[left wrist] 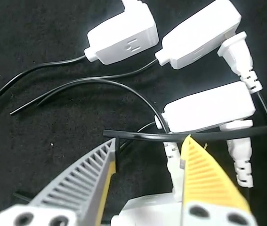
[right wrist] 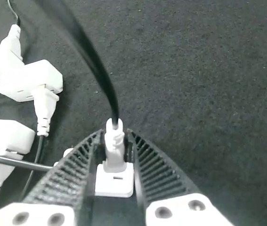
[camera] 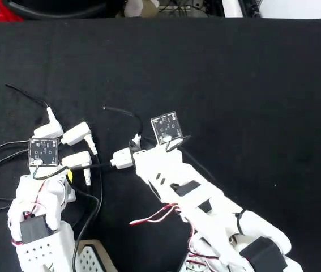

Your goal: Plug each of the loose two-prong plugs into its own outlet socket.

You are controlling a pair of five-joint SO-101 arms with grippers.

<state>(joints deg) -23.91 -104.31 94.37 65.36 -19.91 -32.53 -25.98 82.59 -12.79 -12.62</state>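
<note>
Pinching a white plug (right wrist: 115, 147), the right gripper (right wrist: 114, 135) is pressed shut on it, and both sides of the plug are touched by its black ribbed fingers (right wrist: 67, 181). The plug is smooth and boxy, with a ribbed neck. A shiny black cord (right wrist: 93, 70) is joined to that neck.

From the high view, the held plug is found near the middle of the table (camera: 251, 85), which is covered by a rough black cloth. Three socket blocks are laid just beside it: the far block (camera: 50, 131), the middle block (camera: 76, 134) and the near block (camera: 76, 159). Each is made of smooth white plastic and shaped like a small box with round corners.

The left gripper (left wrist: 149, 141) is held partly open, with nothing between its tips. One grey finger (left wrist: 86, 179) and one yellow finger (left wrist: 201, 179) can be seen, both ribbed like little ladders. A thin black wire (left wrist: 138, 135) is stretched across just past the fingertips. A small plug (left wrist: 239, 59) with a bumpy neck is seen touching the end of one block.
</note>
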